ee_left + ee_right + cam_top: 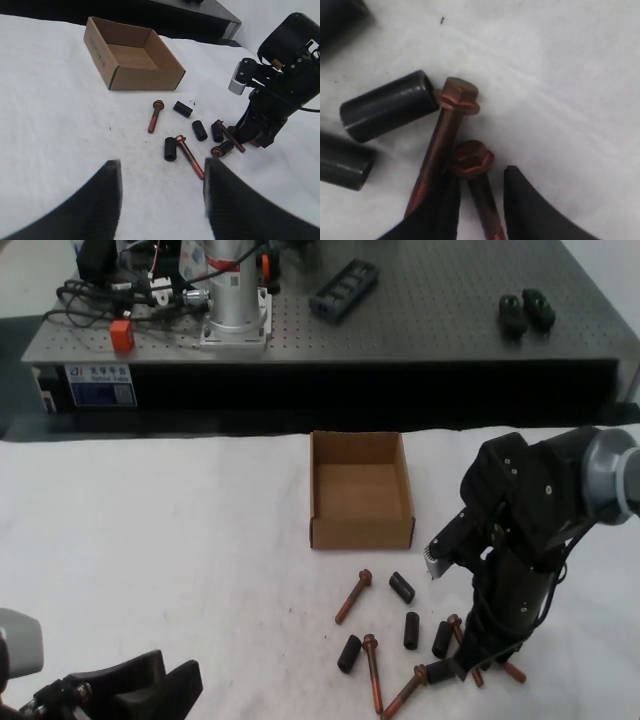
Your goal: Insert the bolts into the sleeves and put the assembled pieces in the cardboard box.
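Caught between the fingers [535, 210] of the right gripper [482, 172]: a copper-coloured bolt [481, 200], lying flat on the white cloth [180, 540]. Jaws released, straddling the shank with a sliver of cloth visible along one side. Touching it, a second bolt [440, 145], with its head just beside the end of a black sleeve [387, 105].

From the high view, right gripper lowered to the cloth at 5 o'clock of the cardboard box [362, 532], amid a loose scatter of bolts and sleeves spread at 6 o'clock of the box. Nearest the box, a lone bolt [353, 597] and a short sleeve [402, 587], near each other but apart. Box upright, open at the top.

Left gripper [162, 167] low over the cloth between 7 and 8 o'clock of the box, well apart from the parts, jaws released wide.

At 12 o'clock beyond the box, a dark perforated bench [450, 340] bearing a metal post [235, 300], an orange block [121, 334] and a black tray [343, 288].
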`<act>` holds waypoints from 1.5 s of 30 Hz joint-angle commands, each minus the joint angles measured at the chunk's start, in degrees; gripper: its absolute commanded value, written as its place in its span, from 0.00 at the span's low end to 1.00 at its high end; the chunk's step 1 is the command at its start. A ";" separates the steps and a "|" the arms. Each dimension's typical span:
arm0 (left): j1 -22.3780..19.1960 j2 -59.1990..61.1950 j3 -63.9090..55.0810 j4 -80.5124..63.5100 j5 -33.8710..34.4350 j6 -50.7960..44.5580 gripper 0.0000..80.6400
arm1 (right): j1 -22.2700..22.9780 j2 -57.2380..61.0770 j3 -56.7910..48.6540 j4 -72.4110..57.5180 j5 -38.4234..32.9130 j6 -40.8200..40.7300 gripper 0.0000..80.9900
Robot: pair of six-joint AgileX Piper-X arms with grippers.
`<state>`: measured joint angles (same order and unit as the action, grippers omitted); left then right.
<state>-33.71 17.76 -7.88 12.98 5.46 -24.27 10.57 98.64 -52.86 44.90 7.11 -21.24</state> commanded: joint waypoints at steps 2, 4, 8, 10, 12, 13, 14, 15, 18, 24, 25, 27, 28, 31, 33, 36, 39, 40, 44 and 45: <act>-0.02 -0.33 -0.23 -1.14 2.96 -0.59 0.45 | -0.42 0.37 -0.55 -0.51 0.02 -0.57 0.23; -0.02 0.93 -0.23 -1.14 4.81 -0.59 0.45 | -0.42 0.44 -0.49 0.10 0.02 -0.57 0.12; -0.02 8.00 -2.15 -1.14 7.61 1.86 0.45 | -0.98 0.32 -0.39 0.13 0.02 -0.05 0.06; -0.02 13.12 -5.31 -1.14 8.82 4.19 0.45 | -1.41 -0.67 -0.23 -0.45 0.02 1.57 0.06; -0.02 20.20 -9.29 -1.00 9.03 7.53 0.45 | -1.58 -2.77 -0.12 -0.44 -1.14 2.93 0.06; -0.13 24.23 -11.84 -0.80 9.02 9.49 0.45 | -1.54 -4.59 -0.03 -0.59 -2.61 3.82 0.06; -0.19 27.69 -14.09 -0.36 9.02 11.06 0.45 | -1.66 -6.71 -0.07 -0.48 -4.22 4.80 0.06; -0.35 32.30 -17.26 0.80 9.02 12.89 0.45 | -1.75 -9.14 -0.07 -0.20 -5.67 6.13 0.06; -1.46 45.92 -28.55 8.73 9.20 18.08 0.45 | -1.79 -16.61 -0.07 1.47 -9.14 9.04 0.06; -5.06 69.74 -51.11 27.68 7.04 22.06 0.45 | -1.95 -30.82 -0.07 7.23 -9.81 11.59 0.06; -5.81 72.82 -54.62 29.92 6.14 22.27 0.45 | -1.95 -32.72 -0.07 8.25 -9.81 11.58 0.06; -7.18 77.78 -60.82 32.98 3.63 23.72 0.45 | -2.16 -35.89 -0.07 9.70 -9.81 12.67 0.06; -7.83 80.18 -63.40 34.25 2.24 24.27 0.45 | -2.37 -37.43 -0.07 10.24 -9.81 13.18 0.06; -9.17 85.37 -68.91 36.90 1.56 24.27 0.45 | -3.15 -40.99 -0.07 11.35 -9.81 13.98 0.06; -9.78 87.80 -71.13 37.56 1.56 24.27 0.45 | -3.60 -42.72 -0.07 11.49 -9.81 14.79 0.06; -10.89 90.12 -72.65 37.70 1.56 25.13 0.45 | -4.63 -44.15 -0.07 11.49 -10.75 15.04 0.06; -11.76 91.88 -72.63 40.47 0.14 26.47 0.45 | -5.47 -44.47 -0.07 11.71 -10.74 15.03 0.06; -11.84 92.50 -72.63 41.43 -0.63 26.47 0.45 | -5.61 -44.47 -0.07 11.77 -10.74 15.03 0.06; -11.82 94.52 -72.63 40.66 -1.03 26.47 0.45 | -6.03 -44.47 -0.07 11.75 -12.15 15.03 0.06; -11.82 94.95 -72.63 39.87 -1.03 26.47 0.45 | -6.03 -44.47 -0.07 11.75 -12.15 15.03 0.06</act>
<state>-45.46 112.55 -79.78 53.49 5.25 1.03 4.90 54.59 -52.49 56.60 -4.18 -6.31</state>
